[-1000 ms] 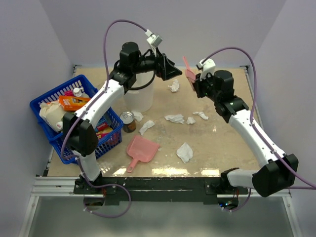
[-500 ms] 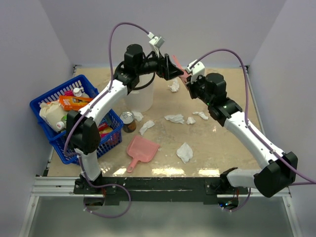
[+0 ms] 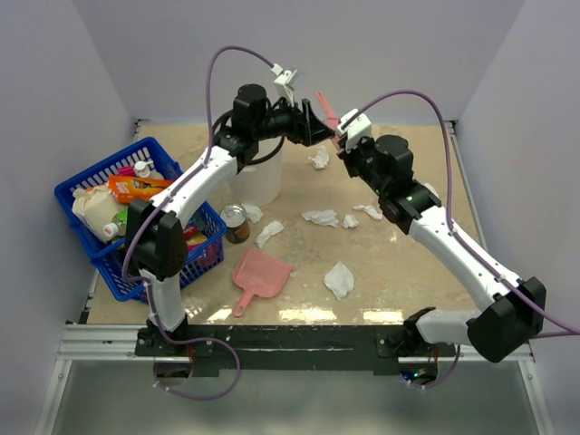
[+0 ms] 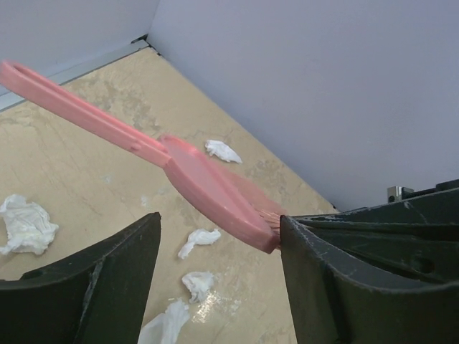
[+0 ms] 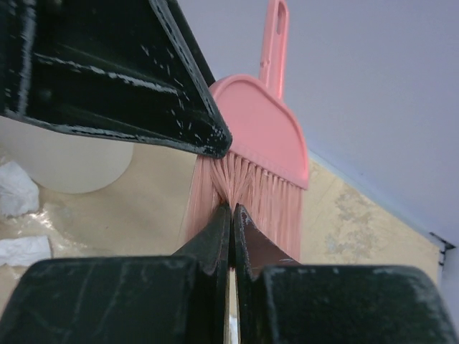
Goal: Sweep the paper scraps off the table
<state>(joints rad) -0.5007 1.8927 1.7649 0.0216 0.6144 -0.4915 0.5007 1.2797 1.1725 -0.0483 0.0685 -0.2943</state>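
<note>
Several white paper scraps lie on the beige table (image 3: 408,272): one at the back (image 3: 318,158), a cluster mid-table (image 3: 320,217), one nearer the front (image 3: 339,279). Some show in the left wrist view (image 4: 199,240). My right gripper (image 3: 340,136) (image 5: 231,208) is shut on the bristles of a pink brush (image 3: 326,105) (image 5: 265,129), held in the air over the back of the table. My left gripper (image 3: 319,125) (image 4: 219,222) is open, its jaws on either side of the brush head (image 4: 208,190), and the right finger (image 4: 358,272) touches the bristles.
A pink dustpan (image 3: 261,276) lies near the front, left of centre. A white bucket (image 3: 255,172) stands under the left arm, with a can (image 3: 236,223) in front of it. A blue basket (image 3: 136,213) of groceries sits at the left edge. Walls close in behind.
My right gripper has carried the brush left and back toward the left gripper. The left gripper has come down a little, and its open jaws now stand around the brush head.
</note>
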